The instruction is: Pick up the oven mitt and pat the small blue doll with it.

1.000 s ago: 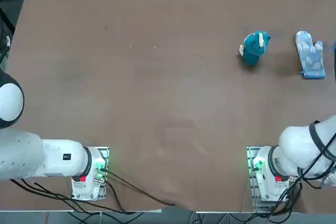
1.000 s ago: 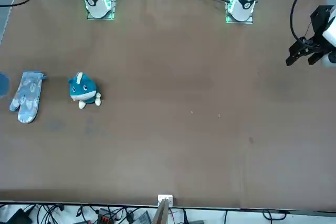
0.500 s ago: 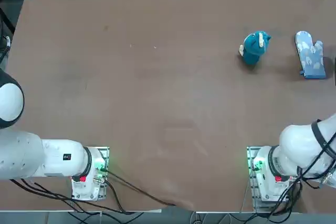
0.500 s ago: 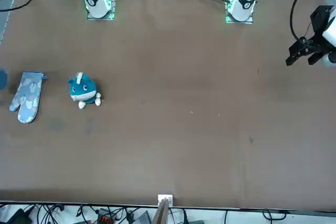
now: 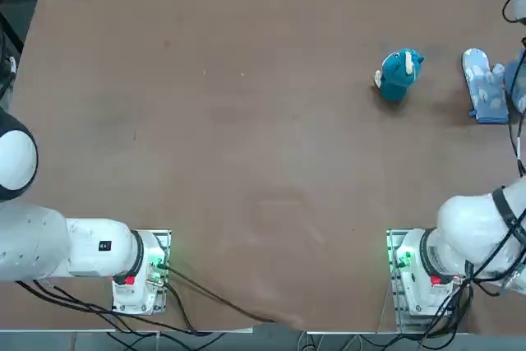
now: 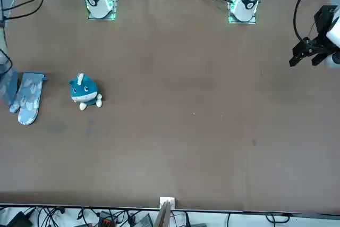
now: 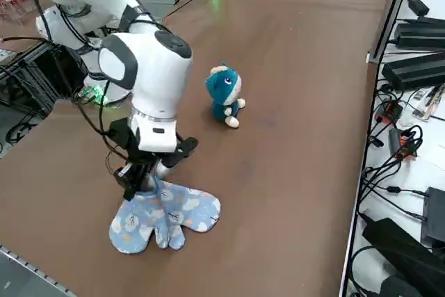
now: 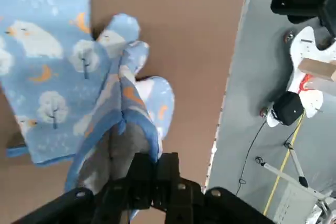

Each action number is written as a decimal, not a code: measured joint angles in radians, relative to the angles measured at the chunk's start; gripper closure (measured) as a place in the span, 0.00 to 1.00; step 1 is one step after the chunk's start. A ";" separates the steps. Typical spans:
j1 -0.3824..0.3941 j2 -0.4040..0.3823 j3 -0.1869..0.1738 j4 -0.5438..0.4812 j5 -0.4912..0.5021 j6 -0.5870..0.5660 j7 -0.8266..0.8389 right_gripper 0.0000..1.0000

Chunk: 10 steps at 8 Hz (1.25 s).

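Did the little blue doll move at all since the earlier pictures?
No. In the top view the small blue doll sits where it did, still left of the flat mitt.

Mitt by the doll: light blue, with white bears, pale trees and orange crescent moons (image 8: 35, 61)
Mitt at the hand: the same light blue with white and orange figures (image 8: 131, 90)
Mitt trim: a deeper, plain blue edging
Mitt lining: grey, perhaps with a brownish cast; the view into the cuff is shadowed
Doll: teal blue, with a cream-white patch and whitish limb tips (image 6: 84, 91)
Worktop: plain brown, with a few small pale flecks (image 5: 246, 162)
Right arm: white, with dark grey and black bands (image 7: 142, 67)
Hand: black (image 8: 157, 187)
Floor: grey, crossed by a yellow line (image 8: 262, 145)
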 joint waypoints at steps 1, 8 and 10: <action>0.015 0.000 0.003 -0.023 0.000 0.000 0.013 0.97; 0.130 0.001 0.011 -0.097 0.000 0.008 0.063 0.97; 0.159 0.005 0.011 -0.125 0.000 0.008 0.070 0.97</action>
